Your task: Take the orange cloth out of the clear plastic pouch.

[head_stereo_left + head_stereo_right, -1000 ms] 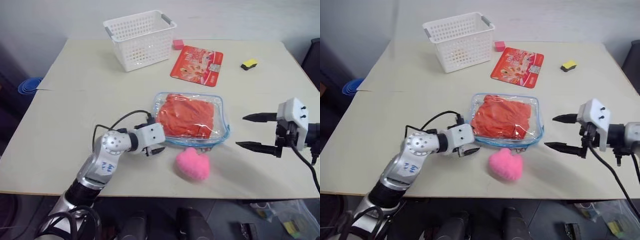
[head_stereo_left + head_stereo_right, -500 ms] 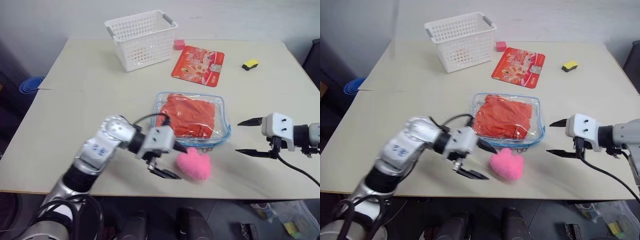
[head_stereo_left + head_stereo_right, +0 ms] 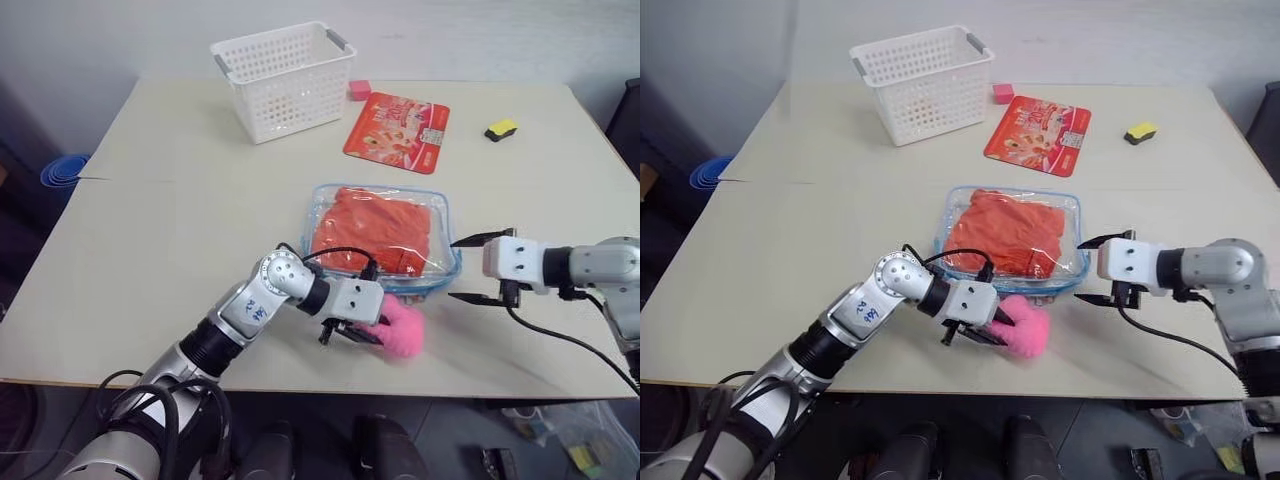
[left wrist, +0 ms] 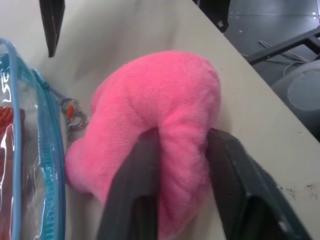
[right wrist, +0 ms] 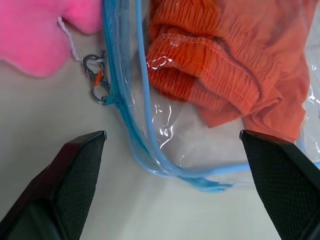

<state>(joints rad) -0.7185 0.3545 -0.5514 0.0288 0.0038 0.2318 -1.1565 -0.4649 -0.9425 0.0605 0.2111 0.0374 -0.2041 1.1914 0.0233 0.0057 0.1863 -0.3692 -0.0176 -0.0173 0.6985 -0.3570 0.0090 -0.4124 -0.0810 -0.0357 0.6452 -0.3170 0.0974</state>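
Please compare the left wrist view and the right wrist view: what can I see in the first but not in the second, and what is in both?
Left wrist view alone: the left gripper, its fingers squeezing the pink plush heart, with the table edge and floor beyond.

Right wrist view alone: both fingers of the right gripper, open, pointing at a corner of the clear plastic pouch, and the gathered hem of the orange cloth inside it.

Both: one finger of the right gripper, the heart, the pouch's blue zipper edge and its small metal clasp.
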